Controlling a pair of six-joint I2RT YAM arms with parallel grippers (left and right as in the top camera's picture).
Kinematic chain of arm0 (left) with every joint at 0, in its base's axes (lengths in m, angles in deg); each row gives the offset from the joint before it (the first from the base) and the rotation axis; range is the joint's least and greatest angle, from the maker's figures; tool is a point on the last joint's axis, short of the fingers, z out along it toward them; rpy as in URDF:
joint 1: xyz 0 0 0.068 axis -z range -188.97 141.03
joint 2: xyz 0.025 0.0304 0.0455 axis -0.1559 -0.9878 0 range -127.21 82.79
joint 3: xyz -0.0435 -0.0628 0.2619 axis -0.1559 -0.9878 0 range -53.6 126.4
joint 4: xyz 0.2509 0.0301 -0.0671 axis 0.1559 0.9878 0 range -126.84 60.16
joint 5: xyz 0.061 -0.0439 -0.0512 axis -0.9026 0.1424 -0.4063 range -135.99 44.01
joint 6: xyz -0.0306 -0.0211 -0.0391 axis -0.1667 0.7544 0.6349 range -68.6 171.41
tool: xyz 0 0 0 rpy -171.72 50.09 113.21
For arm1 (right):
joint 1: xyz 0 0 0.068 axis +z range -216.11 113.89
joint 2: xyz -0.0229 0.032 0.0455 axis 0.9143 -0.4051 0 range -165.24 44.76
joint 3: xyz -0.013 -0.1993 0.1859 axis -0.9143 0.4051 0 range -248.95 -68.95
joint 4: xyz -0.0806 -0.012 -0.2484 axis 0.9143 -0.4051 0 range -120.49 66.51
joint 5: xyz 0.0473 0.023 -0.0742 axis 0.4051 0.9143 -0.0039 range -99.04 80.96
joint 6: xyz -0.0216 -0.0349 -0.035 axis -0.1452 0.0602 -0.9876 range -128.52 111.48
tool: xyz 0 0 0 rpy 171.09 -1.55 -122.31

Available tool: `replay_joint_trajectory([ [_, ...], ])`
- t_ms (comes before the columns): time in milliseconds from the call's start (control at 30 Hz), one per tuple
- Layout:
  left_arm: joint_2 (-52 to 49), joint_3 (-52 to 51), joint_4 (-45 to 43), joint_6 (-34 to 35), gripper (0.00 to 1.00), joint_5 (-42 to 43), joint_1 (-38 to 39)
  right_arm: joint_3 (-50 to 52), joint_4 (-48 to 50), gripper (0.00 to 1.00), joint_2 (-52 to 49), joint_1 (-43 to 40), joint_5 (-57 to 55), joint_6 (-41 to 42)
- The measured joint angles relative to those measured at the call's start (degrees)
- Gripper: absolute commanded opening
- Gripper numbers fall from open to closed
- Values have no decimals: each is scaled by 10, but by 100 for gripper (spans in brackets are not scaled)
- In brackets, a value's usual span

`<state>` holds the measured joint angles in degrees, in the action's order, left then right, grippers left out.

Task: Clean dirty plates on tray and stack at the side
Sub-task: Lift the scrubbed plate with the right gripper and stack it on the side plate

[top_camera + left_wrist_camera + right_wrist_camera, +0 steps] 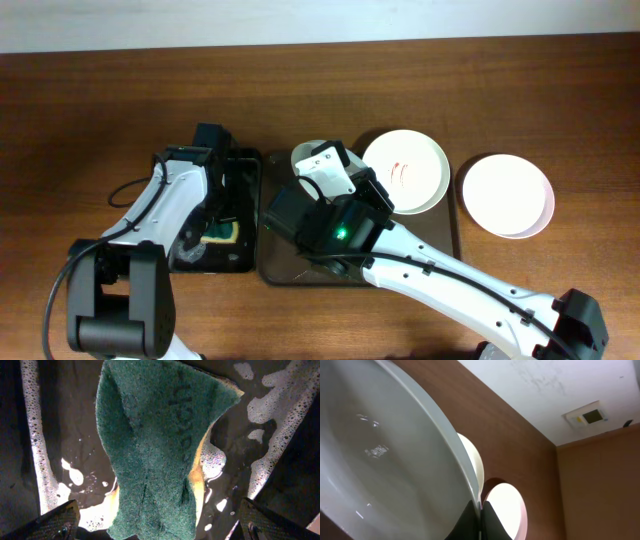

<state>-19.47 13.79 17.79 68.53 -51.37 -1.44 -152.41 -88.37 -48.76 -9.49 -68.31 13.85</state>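
My right gripper is shut on the rim of the pale mint-green plate and holds it tilted on edge above the left part of the dark brown tray. In the overhead view only a bit of this plate shows beside the wrist. A white plate with red streaks lies on the tray's far right. A second white plate lies on the table right of the tray. My left gripper is open, its fingers either side of the green-yellow sponge.
The sponge lies in the narrow black tray, which holds soapy water and foam. My right arm crosses the front of the brown tray. Wooden table lies all round.
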Motion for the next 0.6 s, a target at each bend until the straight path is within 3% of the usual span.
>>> replay_joint_trajectory([
  [100,0,0,0,0,99,0,0,0,15,4,0,-7,5,5],
  [167,0,0,0,0,99,0,0,0,21,4,0,-52,70,30],
  [267,0,0,-1,0,99,0,0,0,33,4,1,-196,240,54],
  [433,0,0,0,0,99,0,0,0,31,4,1,-509,487,62],
  [600,0,0,0,0,99,0,0,0,-8,4,1,-732,551,63],
])
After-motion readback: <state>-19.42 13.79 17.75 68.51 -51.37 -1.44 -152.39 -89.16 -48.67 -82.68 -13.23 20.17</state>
